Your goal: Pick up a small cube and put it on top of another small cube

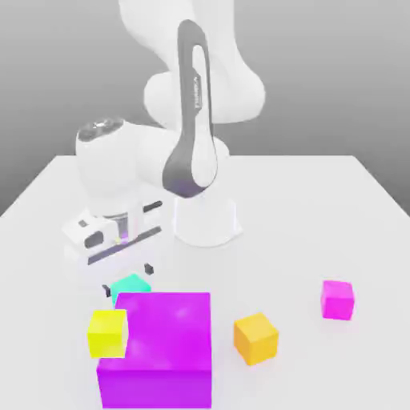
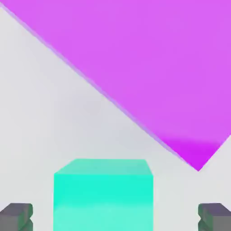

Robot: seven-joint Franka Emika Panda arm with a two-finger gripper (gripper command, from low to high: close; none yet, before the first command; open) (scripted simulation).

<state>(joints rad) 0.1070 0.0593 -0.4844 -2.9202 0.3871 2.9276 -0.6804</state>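
Observation:
The small teal cube [image 1: 130, 285] rests on the white table just behind the big purple cube [image 1: 160, 346]. My gripper [image 1: 126, 277] hangs right over the teal cube, open, with one dark fingertip [image 1: 148, 267] on each side of it. In the hand view the teal cube [image 2: 103, 195] sits between the two grey fingertips [image 2: 16, 216], with space left on both sides, and the purple cube [image 2: 144, 67] lies close beyond it. A small yellow cube [image 1: 107, 332] sits on top of the purple cube, at its edge on the exterior view's left.
An orange cube [image 1: 255, 337] and a small magenta cube [image 1: 337, 299] lie on the table [image 1: 320, 208] toward the exterior view's right. The arm's white base [image 1: 207, 220] stands behind the gripper.

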